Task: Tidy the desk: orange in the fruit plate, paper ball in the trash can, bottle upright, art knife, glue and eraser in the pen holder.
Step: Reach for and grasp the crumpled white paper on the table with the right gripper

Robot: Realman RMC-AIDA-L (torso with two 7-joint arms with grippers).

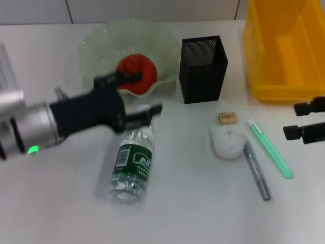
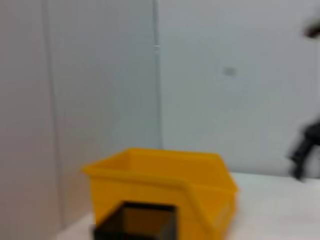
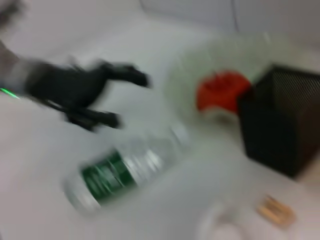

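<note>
The bottle (image 1: 132, 162) lies on its side, its cap end pointing toward the fruit plate (image 1: 101, 40). My left gripper (image 1: 146, 94) is open just over that cap end, between bottle and plate; it shows in the right wrist view too (image 3: 127, 97), above the bottle (image 3: 125, 172). The orange (image 1: 136, 71) sits in the plate. Near the pen holder (image 1: 203, 68) lie the eraser (image 1: 227, 118), the paper ball (image 1: 227, 142), a grey glue stick (image 1: 256, 170) and the green art knife (image 1: 270, 148). My right gripper (image 1: 292, 120) is moving, open, at the right edge.
The yellow trash can (image 1: 284, 51) stands at the back right, beside the pen holder; the left wrist view shows the trash can (image 2: 165, 185) behind the pen holder (image 2: 137, 225). A wall runs behind the table.
</note>
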